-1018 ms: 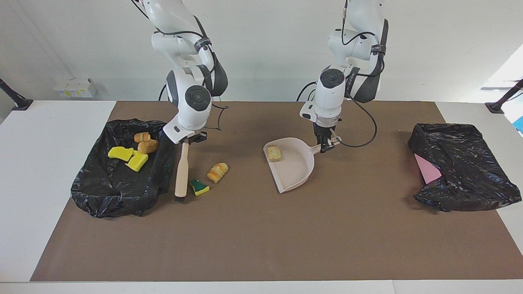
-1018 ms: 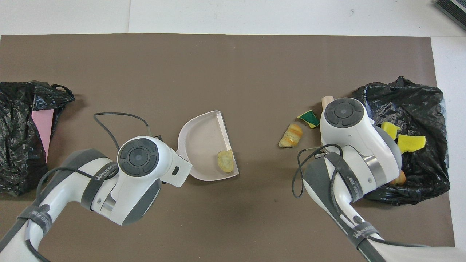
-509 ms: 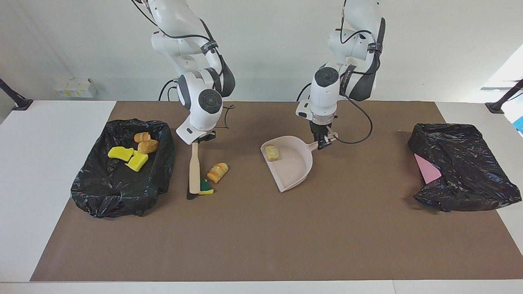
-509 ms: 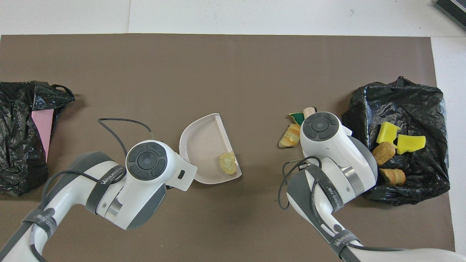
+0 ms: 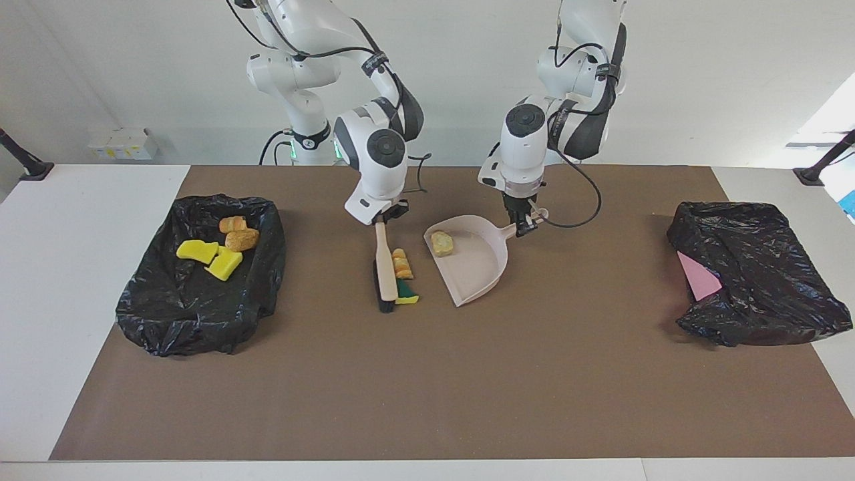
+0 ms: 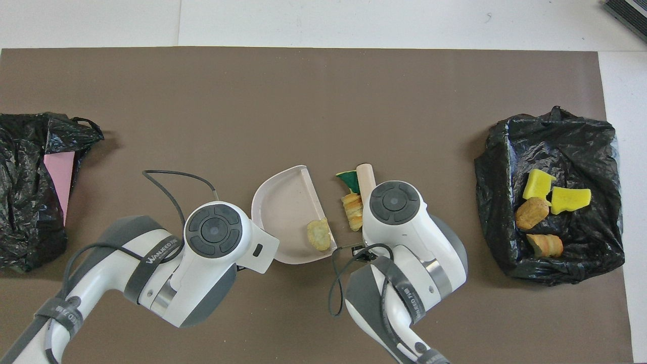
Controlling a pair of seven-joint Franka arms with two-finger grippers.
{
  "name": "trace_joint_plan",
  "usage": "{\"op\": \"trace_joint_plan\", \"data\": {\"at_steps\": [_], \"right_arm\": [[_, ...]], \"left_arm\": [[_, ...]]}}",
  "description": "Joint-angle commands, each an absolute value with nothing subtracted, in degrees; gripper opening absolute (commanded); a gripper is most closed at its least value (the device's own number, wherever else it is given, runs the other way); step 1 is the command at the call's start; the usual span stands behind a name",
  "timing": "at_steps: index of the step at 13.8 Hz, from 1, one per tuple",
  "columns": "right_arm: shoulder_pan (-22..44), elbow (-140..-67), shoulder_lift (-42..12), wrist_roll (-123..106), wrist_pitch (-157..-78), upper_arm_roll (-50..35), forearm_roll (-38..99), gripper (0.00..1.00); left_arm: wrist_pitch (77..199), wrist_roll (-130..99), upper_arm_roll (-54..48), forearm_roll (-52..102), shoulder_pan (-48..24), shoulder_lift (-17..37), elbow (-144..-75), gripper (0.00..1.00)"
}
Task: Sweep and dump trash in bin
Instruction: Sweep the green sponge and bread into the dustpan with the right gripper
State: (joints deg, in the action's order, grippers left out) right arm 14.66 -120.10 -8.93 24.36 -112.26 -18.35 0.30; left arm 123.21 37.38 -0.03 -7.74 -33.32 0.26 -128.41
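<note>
We count seven scraps of trash on the brown table mat (image 5: 427, 387): four lie in the black bin bag (image 5: 167, 314) at the right arm's end of the table, namely two yellow sponge chunks (image 5: 198, 251) and two brown bread lumps (image 5: 241, 239); one pale bread lump (image 5: 441, 243) sits inside the pink dustpan (image 5: 481, 274); and two more, a striped orange bread lump (image 5: 401, 263) and a green-backed sponge chunk (image 5: 406, 292), lie on the mat between the brush and the dustpan's open edge, both touching the brush's side. There is one brush (image 5: 384, 270), one dustpan and two bin bags; the second black bag (image 5: 768, 287) lies at the left arm's end of the table with a flat pink sheet (image 5: 698, 277) showing at its mouth. The right gripper (image 5: 384, 219) is clenched on the top of the brush's wooden handle, and the brush lies with its dark bristles down on the mat, just beside the dustpan. The left gripper (image 5: 524, 224) is clamped on the dustpan's short handle, and the pan rests on the mat with its open edge turned toward the brush. In the overhead view both wrists (image 6: 394, 202) hide their own fingers. The right arm reaches in from its base toward the middle of the table, wrist bent down over the brush handle; the left arm hangs steeply from above, wrist pointing down onto the dustpan handle, a black cable (image 5: 581, 207) looping beside it.
</note>
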Motion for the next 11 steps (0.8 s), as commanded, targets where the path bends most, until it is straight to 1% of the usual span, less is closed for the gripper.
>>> {"op": "trace_joint_plan", "data": {"at_steps": [1,3,7,9,11], "right_arm": [[18.9,-119.9,-10.3,25.8,-114.4,-18.5,5.4,0.00],[21.2,-118.5,-10.3,27.1,-114.0,-18.6,8.3,0.00],[25.5,-115.2,-10.4,33.7,-113.2,-18.6,8.3,0.00],[25.6,-115.2,-9.5,34.1,-112.8,-18.6,8.4,0.00],[25.6,-115.9,-7.2,37.2,-111.0,-18.6,8.4,0.00]], "left_arm": [[125.2,36.6,0.7,-7.3,-35.1,0.0,-130.2,0.00],[126.3,36.7,0.7,-7.3,-34.9,0.1,-130.5,0.00],[130.7,37.3,0.8,-7.3,-34.2,0.0,-132.0,0.00],[131.2,38.5,0.8,-7.3,-32.6,0.3,-131.9,0.00],[131.3,42.0,0.7,-7.3,-30.0,1.0,-131.2,0.00]]}}
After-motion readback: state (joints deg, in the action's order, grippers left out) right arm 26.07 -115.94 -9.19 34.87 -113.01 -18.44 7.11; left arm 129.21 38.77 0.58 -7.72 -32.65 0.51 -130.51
